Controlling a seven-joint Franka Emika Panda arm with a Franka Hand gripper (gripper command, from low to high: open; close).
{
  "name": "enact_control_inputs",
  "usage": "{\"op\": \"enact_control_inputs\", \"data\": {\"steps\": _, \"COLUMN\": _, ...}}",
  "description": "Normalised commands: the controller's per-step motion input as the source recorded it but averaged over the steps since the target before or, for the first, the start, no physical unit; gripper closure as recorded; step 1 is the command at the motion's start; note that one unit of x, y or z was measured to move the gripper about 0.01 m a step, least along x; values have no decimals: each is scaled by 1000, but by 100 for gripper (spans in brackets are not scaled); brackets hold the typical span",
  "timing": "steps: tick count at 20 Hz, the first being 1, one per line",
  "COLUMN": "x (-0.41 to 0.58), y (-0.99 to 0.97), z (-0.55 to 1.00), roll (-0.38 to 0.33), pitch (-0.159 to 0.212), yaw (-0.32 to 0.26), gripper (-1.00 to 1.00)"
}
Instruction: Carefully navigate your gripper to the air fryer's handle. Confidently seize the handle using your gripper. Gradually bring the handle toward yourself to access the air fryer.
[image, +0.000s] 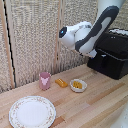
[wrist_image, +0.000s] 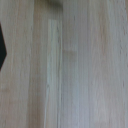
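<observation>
Progress: judging by how things lie, the task is at its first step; the drawer of the air fryer (image: 111, 54) looks flush, and nothing has hold of the handle (image: 103, 56).
Air fryer: black box at about 3 o'clock in the exterior view, at the far end of the tabletop (image: 95, 102), against the woven wall.
Handle: a dark bar on the front panel, facing the arm; it blends into the black front, so its outline is hard to trace.
Arm: the white and black arm comes down from about 1 o'clock and bends in front of the air fryer, partly covering its front corner.
End effector: only faintly seen; the wrist view shows pale wood and a dark sliver at one edge, and the fingers are wide open.
Left to do: reach the handle, close on it, pull the drawer out.
Nearby things: a pink cup (image: 45, 80), an orange piece (image: 61, 82) and a small bowl (image: 78, 85) with orange food near the centre; a patterned plate (image: 32, 111) at 7 o'clock.
In the way: my judgement is nothing; these things lie well apart from the air fryer's front.
</observation>
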Motion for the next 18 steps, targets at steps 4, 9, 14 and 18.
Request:
{"op": "enact_control_inputs", "data": {"steps": 4, "x": -151, "y": -749, "z": -96, "roll": -35, "pitch": -74, "yaw": 145, "gripper": -100}}
{"op": "enact_control_inputs", "data": {"steps": 9, "x": -151, "y": -747, "z": -130, "roll": -16, "pitch": -61, "yaw": 126, "gripper": -100}}
{"op": "enact_control_inputs", "data": {"steps": 14, "x": -130, "y": -665, "z": -152, "roll": -27, "pitch": -30, "yaw": 155, "gripper": -100}}
{"op": "enact_control_inputs", "data": {"steps": 18, "x": -101, "y": -570, "z": -146, "roll": -49, "pitch": -10, "yaw": 159, "gripper": -100}}
